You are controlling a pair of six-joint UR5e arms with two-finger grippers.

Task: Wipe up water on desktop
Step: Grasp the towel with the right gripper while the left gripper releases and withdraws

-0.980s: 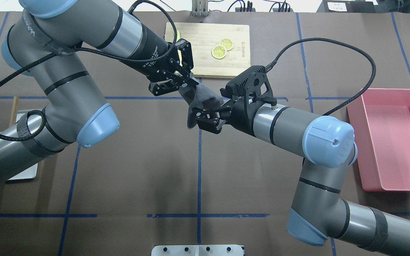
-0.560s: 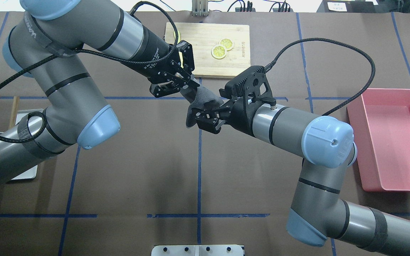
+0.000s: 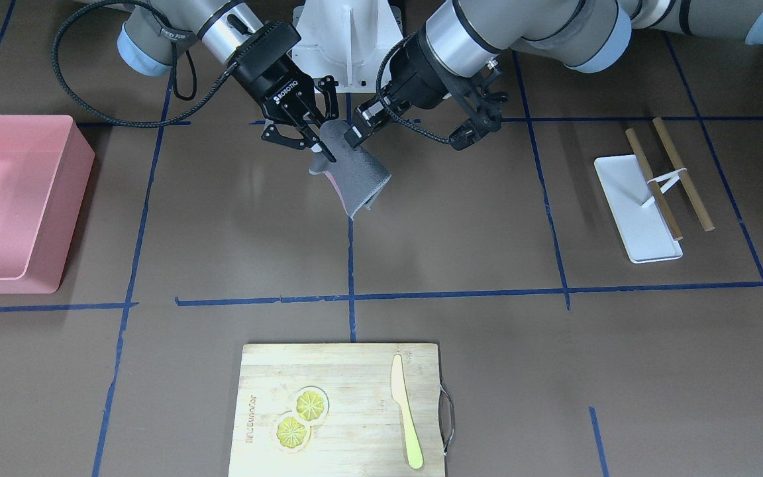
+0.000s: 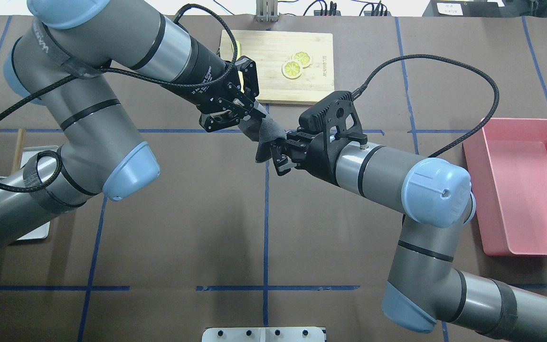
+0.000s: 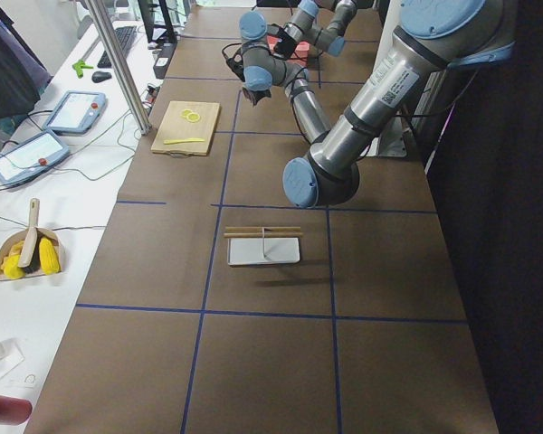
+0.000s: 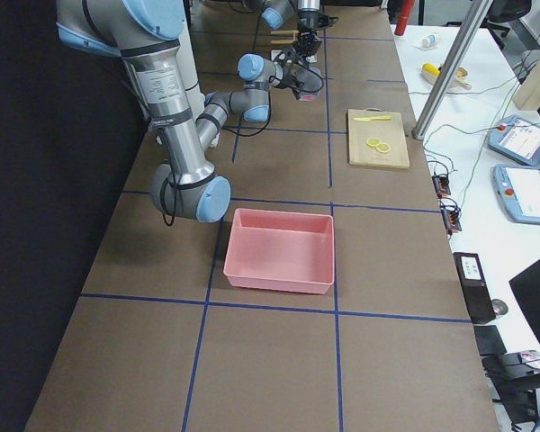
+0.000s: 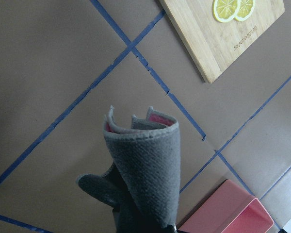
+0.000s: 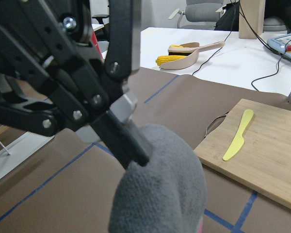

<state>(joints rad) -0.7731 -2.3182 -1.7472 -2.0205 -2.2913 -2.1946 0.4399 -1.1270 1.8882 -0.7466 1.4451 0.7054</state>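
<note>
A grey cloth (image 4: 266, 135) with a pink inner side hangs rolled above the dark-brown desktop (image 4: 183, 213), near the middle of its blue tape grid. My left gripper (image 4: 253, 114) is shut on the cloth's upper end. My right gripper (image 4: 276, 153) is closing on its lower side from the opposite direction. In the front view the cloth (image 3: 355, 175) droops below both grippers, the left (image 3: 353, 138) and the right (image 3: 323, 154). The left wrist view shows the rolled cloth (image 7: 145, 165) hanging clear of the surface. The right wrist view shows the cloth (image 8: 160, 194) close up. I see no water on the desktop.
A bamboo cutting board (image 4: 297, 57) with lemon slices (image 4: 292, 69) and a yellow knife (image 3: 406, 411) lies beyond the grippers. A pink bin (image 4: 525, 185) stands on my right. A white tray (image 3: 636, 209) with two wooden sticks (image 3: 679, 175) lies on my left.
My right gripper, open around the cloth's lower part before, has turned and is closing on the cloth. The cloth is bunched tighter. The left gripper has barely moved.
</note>
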